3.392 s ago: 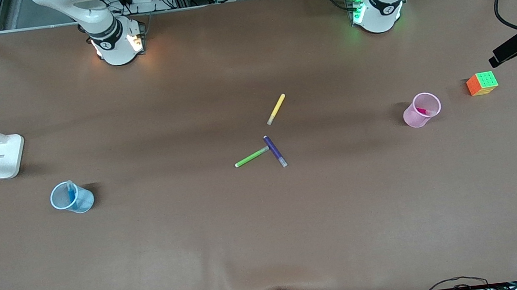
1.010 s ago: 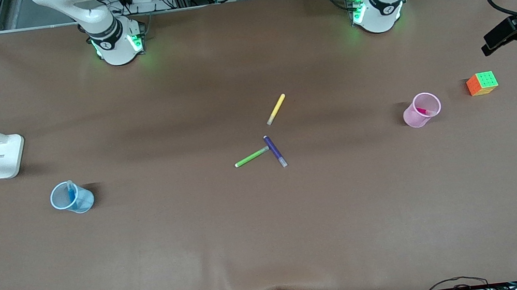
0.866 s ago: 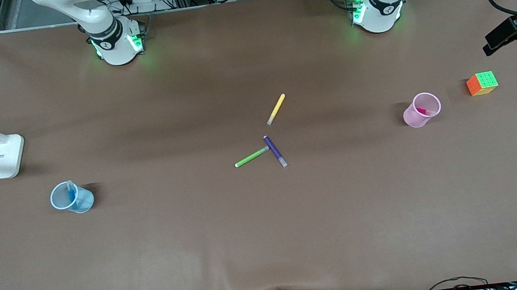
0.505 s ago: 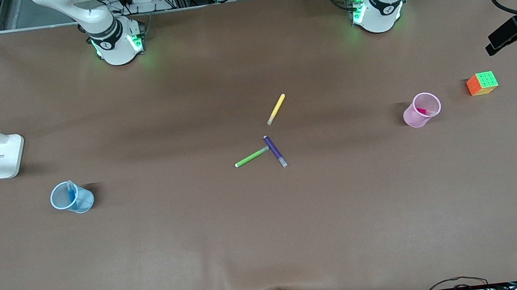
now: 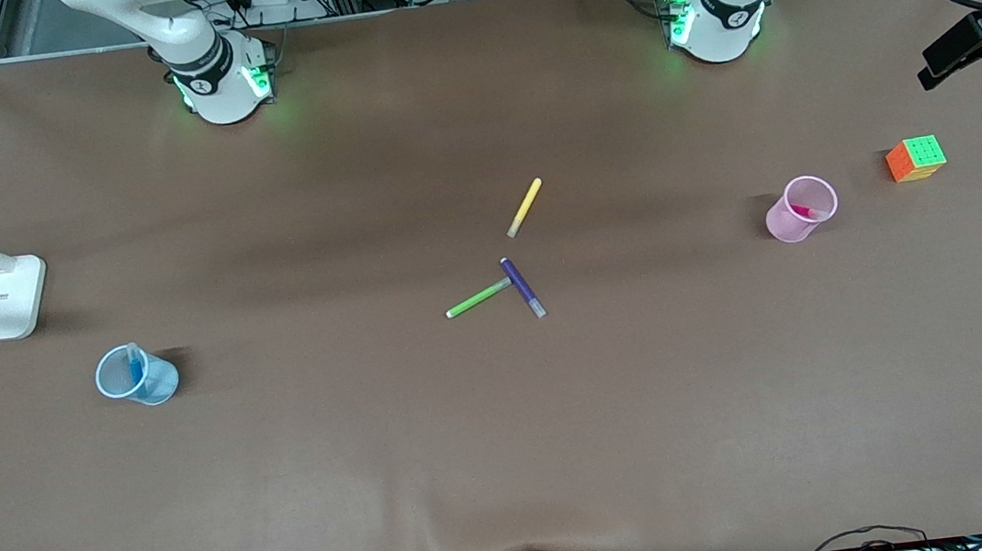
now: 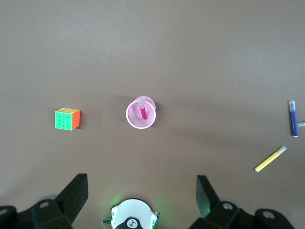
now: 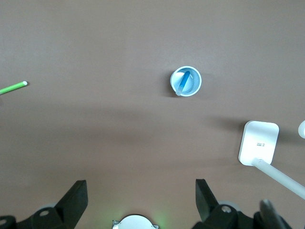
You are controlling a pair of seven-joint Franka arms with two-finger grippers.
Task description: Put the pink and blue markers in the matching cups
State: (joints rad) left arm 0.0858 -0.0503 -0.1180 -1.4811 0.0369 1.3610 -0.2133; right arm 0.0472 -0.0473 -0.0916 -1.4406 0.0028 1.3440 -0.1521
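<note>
Nothing on the table is shifting since the earlier front views; only the dark hardware at the edges is drifting. Pink marker [image 5: 807,211] is standing in pink cup [image 5: 801,209], at 3 o'clock from the loose markers; blue marker [image 5: 133,364] in blue cup [image 5: 136,375] at 9 o'clock. Left gripper [image 6: 142,198] and right gripper [image 7: 141,200] are hanging high, jaws wide, holding nothing, both arms waiting. Task is looking finished

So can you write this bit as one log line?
pink marker: in pink cup | blue marker: in blue cup | left gripper, right gripper: open, raised
</note>
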